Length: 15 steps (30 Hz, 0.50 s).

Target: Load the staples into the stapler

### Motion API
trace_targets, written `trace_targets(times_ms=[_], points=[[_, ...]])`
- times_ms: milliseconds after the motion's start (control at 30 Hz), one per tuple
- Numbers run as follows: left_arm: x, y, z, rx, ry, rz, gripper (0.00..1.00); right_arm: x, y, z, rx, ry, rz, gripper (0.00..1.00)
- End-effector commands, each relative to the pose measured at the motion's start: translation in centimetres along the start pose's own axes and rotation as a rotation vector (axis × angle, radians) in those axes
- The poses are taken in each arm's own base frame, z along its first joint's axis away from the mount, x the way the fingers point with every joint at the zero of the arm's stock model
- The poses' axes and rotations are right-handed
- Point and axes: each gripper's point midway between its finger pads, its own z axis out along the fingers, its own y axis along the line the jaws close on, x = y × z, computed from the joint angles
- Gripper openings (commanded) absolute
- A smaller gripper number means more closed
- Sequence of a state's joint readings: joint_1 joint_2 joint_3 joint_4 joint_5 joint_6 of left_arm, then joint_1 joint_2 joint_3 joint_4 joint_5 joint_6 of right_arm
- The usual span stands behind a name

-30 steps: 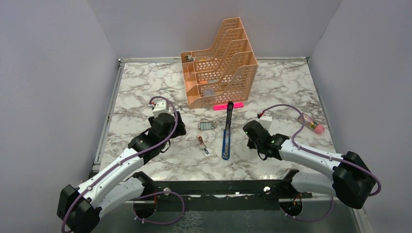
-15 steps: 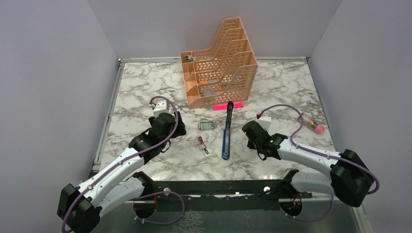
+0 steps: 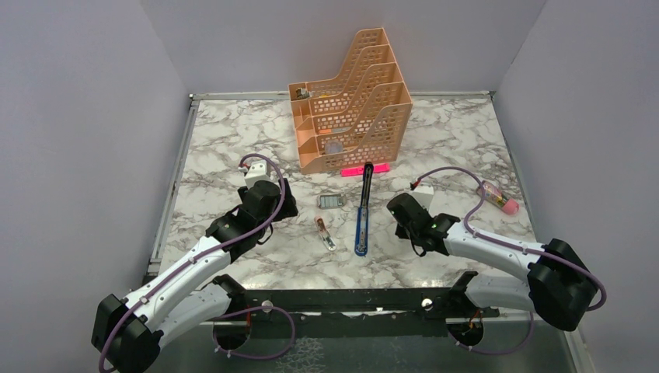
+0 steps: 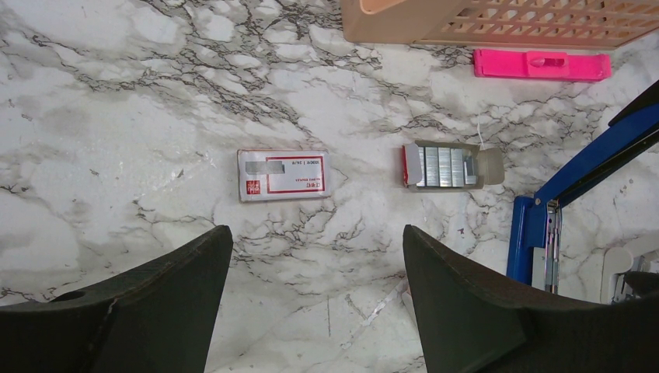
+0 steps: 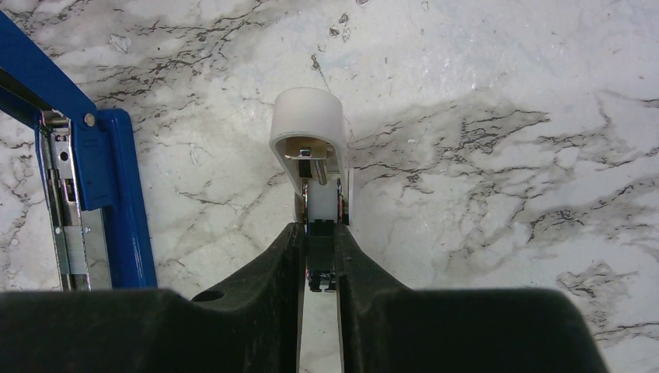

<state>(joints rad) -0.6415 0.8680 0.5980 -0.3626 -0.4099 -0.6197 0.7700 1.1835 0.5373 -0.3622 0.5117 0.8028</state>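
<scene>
The blue stapler [image 3: 362, 211] lies opened out flat mid-table; its blue arm and metal rail show in the right wrist view [image 5: 85, 179] and the left wrist view [image 4: 579, 175]. The white box with red label [image 4: 283, 175] lies flat. To its right, the grey-blue tray of silvery staples [image 4: 444, 165] is also seen from above [image 3: 331, 201]. My left gripper [image 4: 315, 295] is open and empty, just near of the box. My right gripper [image 5: 319, 256] is shut on a small white capsule-like piece [image 5: 309, 132], right of the stapler.
A peach file organizer [image 3: 350, 105] stands at the back, with a flat bright-pink bar [image 3: 365, 169] at its foot. A small oblong piece [image 3: 324, 231] lies left of the stapler. A pink-capped item [image 3: 499, 200] lies at the far right.
My right gripper has stayed in about the same place, still holding the white piece. The left arm has not moved.
</scene>
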Motion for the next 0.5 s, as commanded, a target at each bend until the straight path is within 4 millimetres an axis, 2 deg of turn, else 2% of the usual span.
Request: trace_targets(times_ms=[0,200,467], points=[[-0.78,-0.39,-0.23,0.013,-0.013,-0.003,0.82,-0.90,-0.69,-0.16,0.029,-0.029,0.004,0.23],[-0.77,-0.40,-0.19,0.013,-0.011,-0.003,0.82,-1.72,-0.44,-0.62,0.009,-0.054,0.006,0.23],[-0.73,-0.38,-0.17,0.012,-0.011,-0.003,0.82,-0.90,-0.60,-0.03,0.018,-0.032,-0.011,0.23]])
